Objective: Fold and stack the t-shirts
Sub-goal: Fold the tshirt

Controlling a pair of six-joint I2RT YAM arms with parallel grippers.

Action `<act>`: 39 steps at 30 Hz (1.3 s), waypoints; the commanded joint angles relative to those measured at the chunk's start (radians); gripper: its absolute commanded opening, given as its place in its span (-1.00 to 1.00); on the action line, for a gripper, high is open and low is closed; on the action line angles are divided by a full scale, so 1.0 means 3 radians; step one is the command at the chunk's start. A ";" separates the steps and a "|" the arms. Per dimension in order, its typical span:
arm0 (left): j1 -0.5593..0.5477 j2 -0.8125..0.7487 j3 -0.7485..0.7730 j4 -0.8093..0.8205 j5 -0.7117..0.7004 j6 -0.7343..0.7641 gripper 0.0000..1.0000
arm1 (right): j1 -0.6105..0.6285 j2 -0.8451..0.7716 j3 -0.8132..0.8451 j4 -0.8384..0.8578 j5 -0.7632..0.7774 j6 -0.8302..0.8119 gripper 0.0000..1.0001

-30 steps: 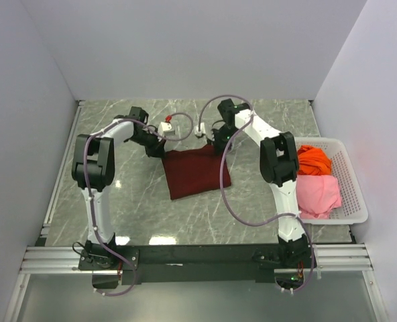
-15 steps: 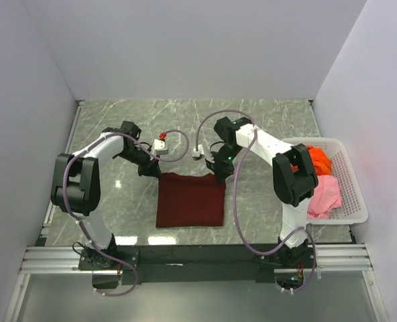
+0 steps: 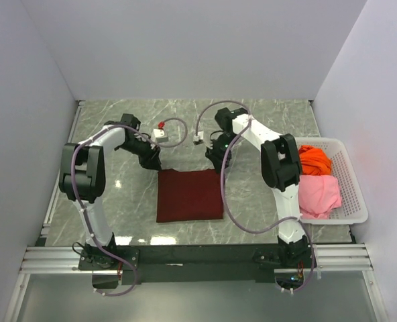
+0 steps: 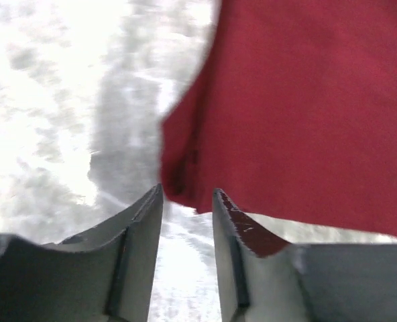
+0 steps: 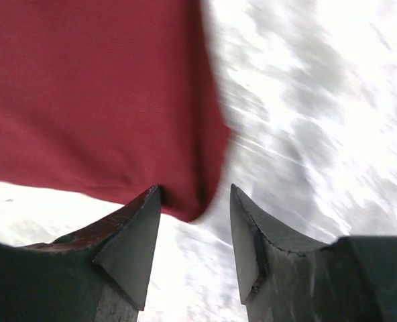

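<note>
Top external view: a grey marbled worktop [image 3: 118, 194] filled the scene. At its right edge sat a white basket [image 3: 356, 201]. A maroon shirt [image 3: 190, 194] lay flat near the middle of the worktop, folded into a neat rectangle. In the basket, a pink shirt [image 3: 317, 192] lay crumpled at the nearer end, with an orange shirt [image 3: 314, 159] bunched beyond it. The left hand [image 3: 151, 161] hovered at the rectangle's far left corner, the right hand [image 3: 215, 157] at its far right corner. The wrist views showed both hands open, a cloth corner just beyond the tips, nothing gripped. This looked like the end of a fold on the maroon shirt. The next move likely called for lifting both hands clear without snagging the corners, then either halving the rectangle again or reaching into the basket for another shirt.
</note>
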 commanded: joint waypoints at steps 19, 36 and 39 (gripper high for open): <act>-0.0563 -0.0804 -0.1301 0.2105 0.0760 -0.4465 0.35 | 0.0058 -0.0555 -0.0915 0.0443 -0.1834 0.2329 0.22; -0.0138 -0.0765 -0.1205 0.1635 0.1062 -0.4196 0.40 | -0.0326 -0.0823 -0.1453 0.0925 -0.1471 0.2872 0.22; -0.0312 -0.1220 -0.1613 0.2074 0.1073 -0.4772 0.41 | -0.0060 -0.1295 -0.1892 0.1251 -0.1554 0.3198 0.22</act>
